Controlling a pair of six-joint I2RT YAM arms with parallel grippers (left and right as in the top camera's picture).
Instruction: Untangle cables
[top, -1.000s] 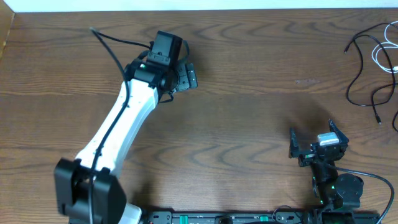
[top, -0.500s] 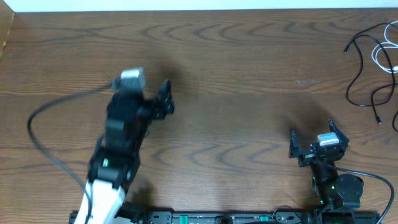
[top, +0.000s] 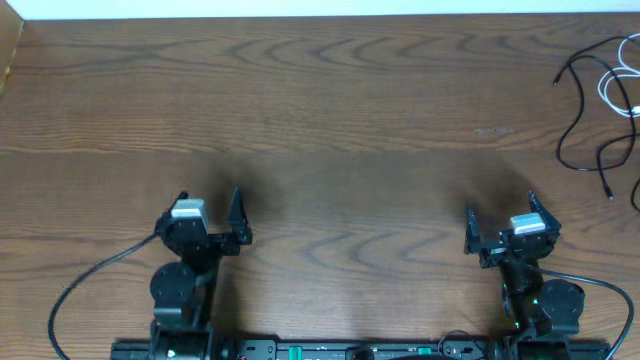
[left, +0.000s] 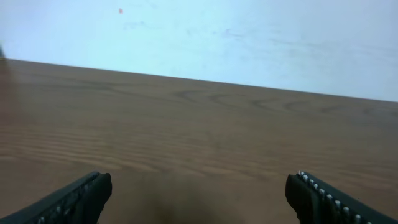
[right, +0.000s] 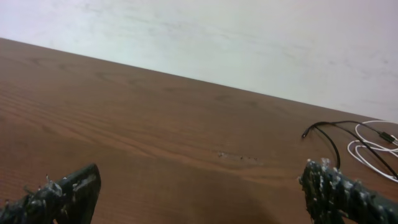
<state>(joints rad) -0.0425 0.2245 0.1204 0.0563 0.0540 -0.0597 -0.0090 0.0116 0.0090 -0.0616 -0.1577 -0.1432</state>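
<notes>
The cables lie tangled at the table's far right edge: a thin black cord (top: 580, 100) looping round a white cord (top: 604, 92). The right wrist view shows the same black cord (right: 331, 142) and white cord (right: 353, 148) far ahead on the right. My left gripper (top: 210, 202) is raised at the front left, open and empty; its jaws also stand wide apart over bare wood in the left wrist view (left: 199, 190). At the front right my right gripper (top: 500, 216) is open too, with nothing between its fingers (right: 200, 180), well short of the cables.
A brown wooden table (top: 330, 110) fills the view, with a pale wall behind its far edge (right: 249, 43). Thick black arm cables trail at the front beside both arm bases (top: 90, 275).
The left arm has pulled back from the far left-centre of the table to its base at the front edge, jaws still open. The right arm and the cables have not moved.
</notes>
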